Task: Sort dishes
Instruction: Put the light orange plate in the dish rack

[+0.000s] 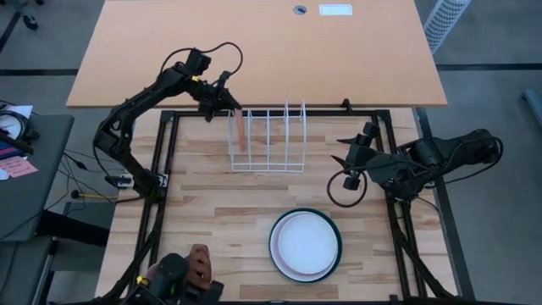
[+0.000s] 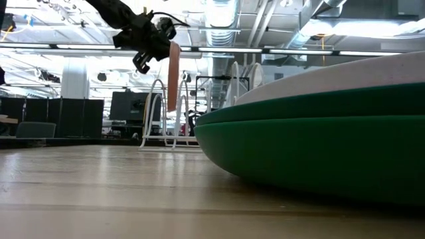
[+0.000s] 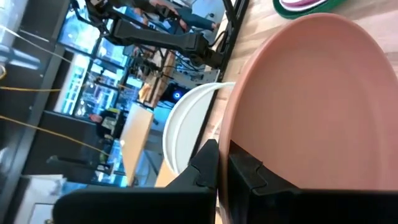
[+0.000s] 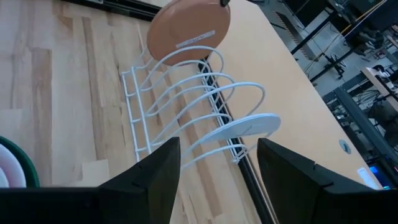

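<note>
**A:** Nearest you, what lay at the front of the table [image 1: 212,212]?

**B:** You had a stack there: a white plate [image 1: 304,243] sat on top, a magenta pink plate under it showed only as a thin rim, and a dark green plate [image 2: 319,146] was at the bottom, lying flat on the wood.

**A:** And your right gripper [image 1: 345,158]?

**B:** It waited over the right side of the table, beyond the stack and beside the rack's right end. Its fingers [image 4: 155,180] stood well apart and held nothing.

**A:** Then the rack?

**B:** The white wire rack [image 1: 269,140] stood farther back, near the table's far edge. One white plate [image 4: 244,129] already stood on edge in a slot toward its right end.

**A:** And your left gripper [image 1: 227,103]?

**B:** It was at the rack's left end, clamped tight on the rim of the orange-brown plate [image 2: 173,75]. You held that plate upright on edge above the leftmost slot; I could not tell whether its lower rim touched the wires.
</note>
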Robot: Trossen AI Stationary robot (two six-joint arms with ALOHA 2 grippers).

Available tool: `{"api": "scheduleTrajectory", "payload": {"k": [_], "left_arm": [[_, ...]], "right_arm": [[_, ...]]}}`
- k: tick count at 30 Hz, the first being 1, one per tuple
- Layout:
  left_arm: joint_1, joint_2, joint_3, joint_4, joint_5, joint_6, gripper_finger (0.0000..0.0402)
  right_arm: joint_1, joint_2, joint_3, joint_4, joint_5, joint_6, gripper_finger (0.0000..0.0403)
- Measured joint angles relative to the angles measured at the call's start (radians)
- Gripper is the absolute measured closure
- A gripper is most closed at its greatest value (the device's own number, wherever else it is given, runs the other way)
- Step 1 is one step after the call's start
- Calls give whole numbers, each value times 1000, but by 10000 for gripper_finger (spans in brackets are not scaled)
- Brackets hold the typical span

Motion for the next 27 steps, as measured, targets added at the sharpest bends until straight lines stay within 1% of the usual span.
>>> {"api": "scheduleTrajectory", "payload": {"k": [6,14,18,23,27], "left_arm": [[2,0,0,-96,-1,44,398],[-1,0,-7,-105,-57,37,388],[-20,0,-7,-104,-115,2,388],[-47,0,-8,-109,-228,-15,388],[-72,0,-8,-114,-256,-17,388]], "right_arm": [[2,0,0,0,0,0,186],[2,0,0,3,0,-4,186],[0,0,0,19,-1,-22,186],[0,0,0,47,-1,-47,186],[0,0,0,49,-2,-53,186]]}}
